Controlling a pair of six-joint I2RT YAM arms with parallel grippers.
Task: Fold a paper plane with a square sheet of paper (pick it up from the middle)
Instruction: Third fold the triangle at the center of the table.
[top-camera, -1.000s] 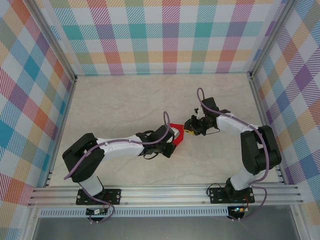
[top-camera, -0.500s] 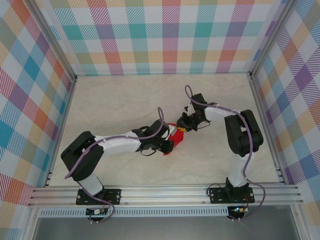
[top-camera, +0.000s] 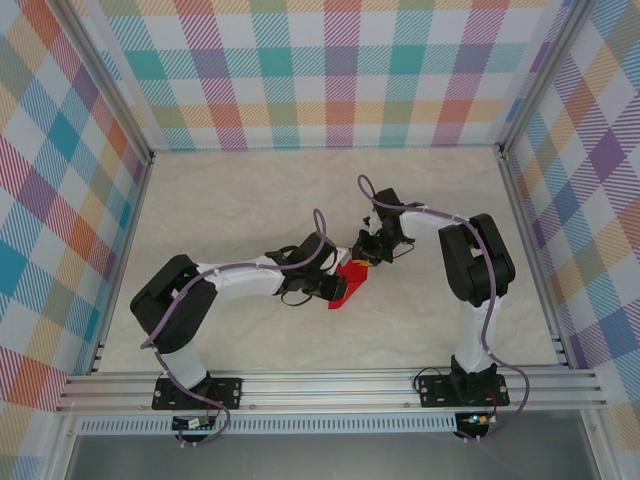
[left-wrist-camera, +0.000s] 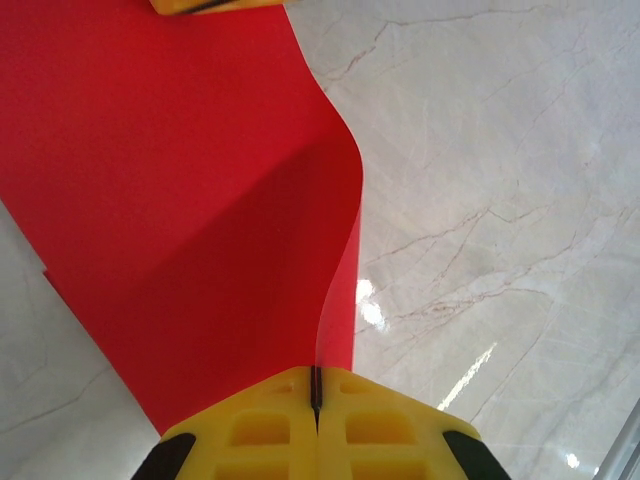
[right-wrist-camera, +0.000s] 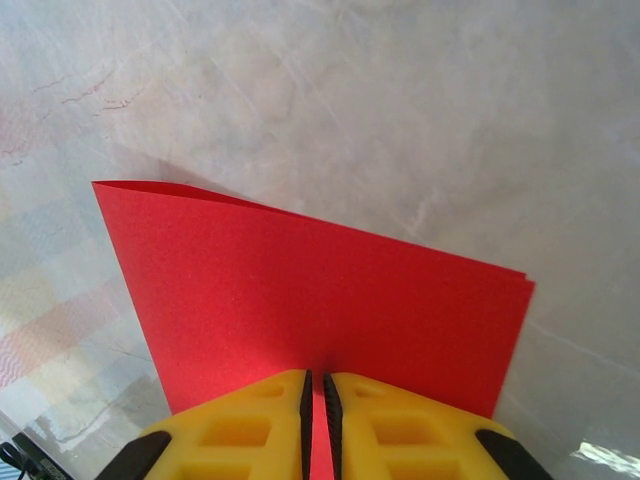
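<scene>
Red square sheet of paper sits between both arms at the middle of the marble table, as you see it from the overhead camera. Your left gripper is clamped tight on one edge. In its wrist view the yellow fingers meet with the paper caught in their seam, and the sheet bows in a soft curve beyond them. Your right gripper rests on top of the sheet, its jaws drawn narrow over a strip of red. From that wrist the sheet looks doubled over, with two layers showing at one corner, and it casts a shadow on the table.
</scene>
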